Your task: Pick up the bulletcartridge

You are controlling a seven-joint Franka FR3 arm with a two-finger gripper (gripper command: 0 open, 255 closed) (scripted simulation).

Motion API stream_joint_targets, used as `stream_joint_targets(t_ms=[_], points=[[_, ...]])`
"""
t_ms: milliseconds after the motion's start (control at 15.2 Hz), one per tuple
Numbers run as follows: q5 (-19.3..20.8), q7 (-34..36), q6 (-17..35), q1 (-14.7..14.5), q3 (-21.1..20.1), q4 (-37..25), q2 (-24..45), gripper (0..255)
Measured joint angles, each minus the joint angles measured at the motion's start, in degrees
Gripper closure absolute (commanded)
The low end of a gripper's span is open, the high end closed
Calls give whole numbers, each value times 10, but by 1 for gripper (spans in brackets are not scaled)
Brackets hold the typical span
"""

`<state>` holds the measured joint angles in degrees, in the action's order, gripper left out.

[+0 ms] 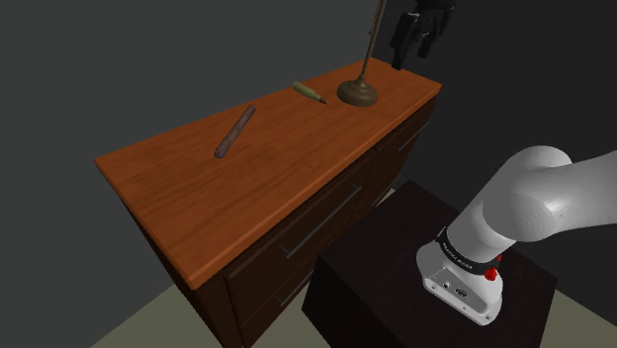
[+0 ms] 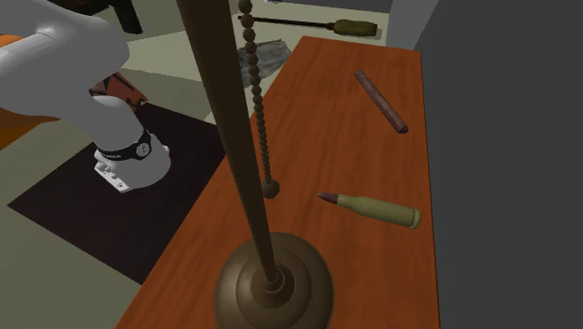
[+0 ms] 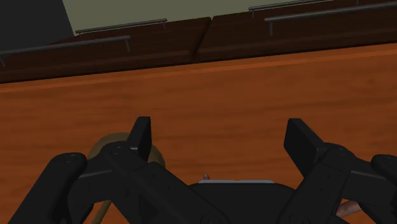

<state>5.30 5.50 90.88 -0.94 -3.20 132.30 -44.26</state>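
Wide apart and clasping nothing, the black fingers (image 3: 143,137) of the gripper (image 3: 221,130) hang above the orange-brown top of the dresser (image 1: 198,188). The greenish bulletcartridge (image 1: 309,93) lies flat on that top, just beside the round brass lamp base (image 1: 358,93), on the shoulder view's left of it. It lies well apart from the gripper. A brown rod (image 1: 235,131) lies farther along the top.

The white arm (image 1: 539,203) bends upward at its elbow, and its black end effector (image 3: 221,130) points downward, fingers spread wide apart, clasping nothing.
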Motion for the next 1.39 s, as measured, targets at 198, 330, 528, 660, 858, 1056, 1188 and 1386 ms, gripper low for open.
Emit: stream_joint_targets(t_ms=[198,330,528,660,858,1056,1188,1386], points=[[1,-7,21,0,7,2,19,0],[0,-15,51,0,14,-4,54,0],[-3,-30,98,-2,26,-11,107,0],[-5,-42,126,-2,35,-25,148,0],[-12,-61,166,-4,45,-47,208,0],[-21,-82,202,-5,56,-74,271,0],[-30,-98,221,-5,64,-100,316,0],[-45,-119,242,-6,69,-139,378,0]])
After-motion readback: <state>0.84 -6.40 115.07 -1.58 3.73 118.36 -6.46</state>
